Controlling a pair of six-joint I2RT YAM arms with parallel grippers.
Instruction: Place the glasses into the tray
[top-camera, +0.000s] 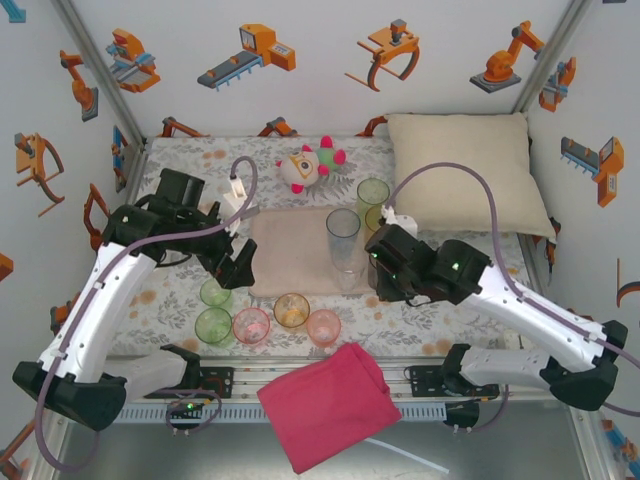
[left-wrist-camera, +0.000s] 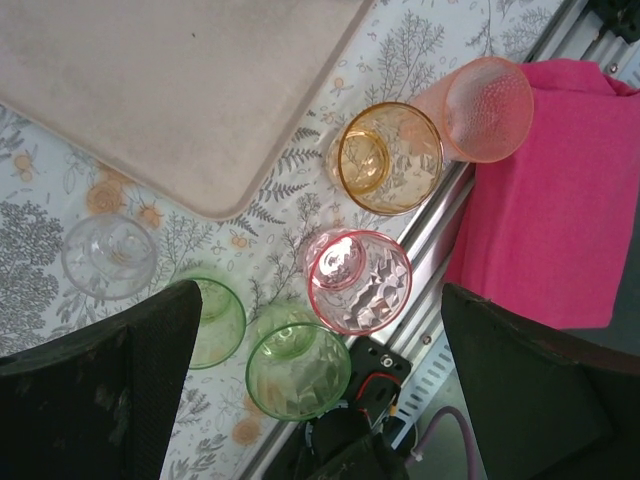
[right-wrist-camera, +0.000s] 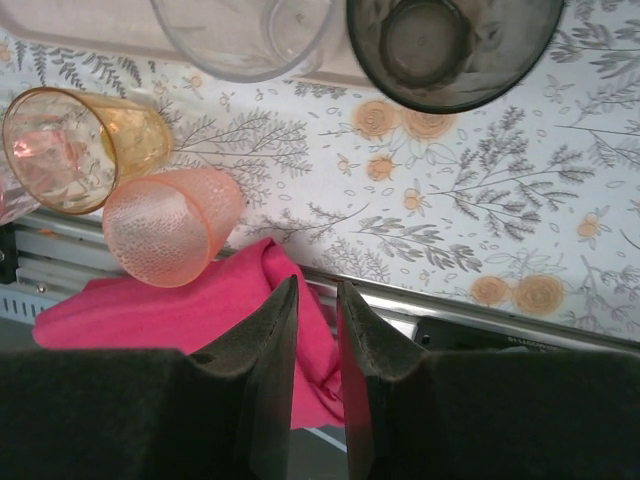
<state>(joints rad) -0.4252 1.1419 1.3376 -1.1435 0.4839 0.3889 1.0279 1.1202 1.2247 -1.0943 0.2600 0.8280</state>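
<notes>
Glasses nearest the arm bases stand in a loose row on the table, all outside the tray (top-camera: 290, 255): a green glass (top-camera: 213, 325), a pink glass (top-camera: 251, 324), an amber glass (top-camera: 291, 310) and a peach glass (top-camera: 323, 325). A second green glass (top-camera: 215, 292) and a small clear glass (left-wrist-camera: 108, 255) stand just behind them, near the tray corner. The left gripper (top-camera: 237, 265) hovers over this group with jaws fully spread and empty. The right gripper (right-wrist-camera: 318, 290) has its jaws nearly together, with nothing between them. The left part of the tray surface is bare. A tall clear glass (top-camera: 342, 235) stands at its right edge; its base is on the tray. A smoky glass (right-wrist-camera: 455, 45) stands on the tray, at its right front corner. Farther back, a yellow-green glass (top-camera: 373, 192) and an amber-yellow glass (top-camera: 374, 222) stand on the tray. Assessment: the task is partway through, and about half of the glasses are left to transfer.
</notes>
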